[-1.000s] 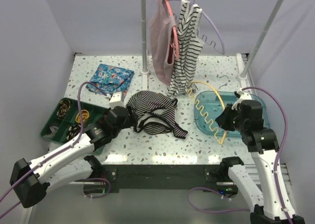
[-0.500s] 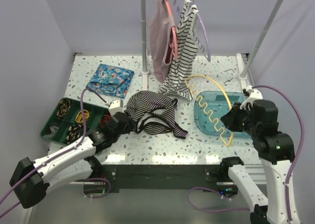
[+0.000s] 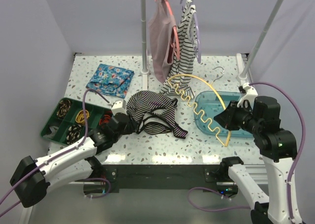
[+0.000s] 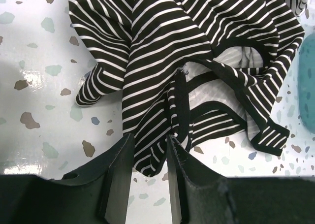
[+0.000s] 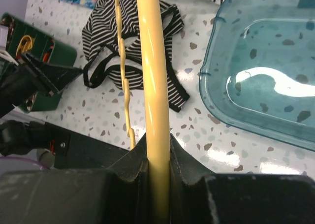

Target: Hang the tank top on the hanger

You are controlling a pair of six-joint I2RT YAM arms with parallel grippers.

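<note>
1. Left gripper [image 4: 149, 138]: the two fingers have drawn in over the last second around the near hem of the tank top [image 4: 162, 42]. A fold of striped cloth runs into the narrow gap between them, and a slit of table [image 4: 39, 61] shows lower down. Whether they bite the cloth yet cannot be told.
2. Right gripper [image 5: 157, 141]: the fingers are pressed tight on the thick yellow bar of the hanger [image 5: 153, 61], as they were a second ago.
3. The hanger has come up off the blue tray [image 3: 246, 95] and swung left. Its arch now hangs in the air near the clothes on the rail, and its wavy bar slants down toward the right gripper.
4. The tank top lies crumpled on the table, just left of the tray and in front of the left gripper. It is clear of the hanger.
5. Reading: with one arm closing on the cloth and the other carrying the hanger over, the pick-up looks nearly done. Threading a strap over a hanger end is yet to come.
</note>
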